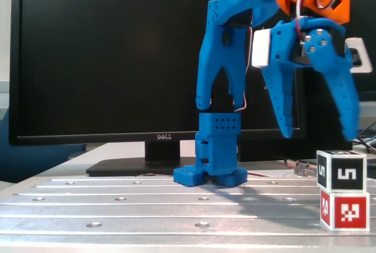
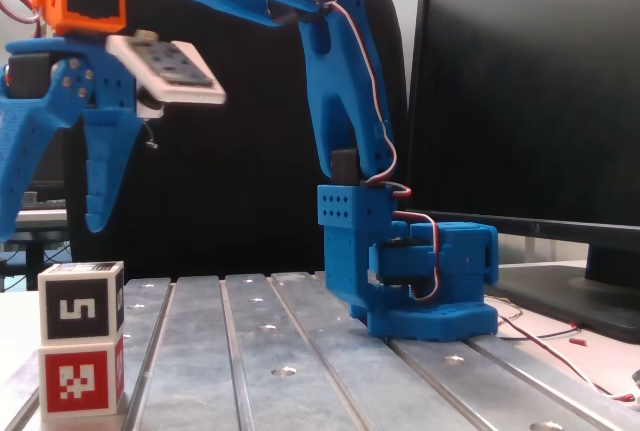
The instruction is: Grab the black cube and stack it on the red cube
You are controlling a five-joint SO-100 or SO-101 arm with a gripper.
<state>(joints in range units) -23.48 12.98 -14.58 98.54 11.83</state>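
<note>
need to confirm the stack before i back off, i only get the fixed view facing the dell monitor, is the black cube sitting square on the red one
Observer: Yes. In a fixed view the black cube sits flush on the red cube, with no overhang on that side either.
Operator: is a finger touching it
Observer: No. The fingertip nearest it hangs above its top face with a clear gap.
Operator: jaws open enough to lift away
Observer: Probably. The gripper is spread wide, and its far finger runs off that view's left edge.
</note>
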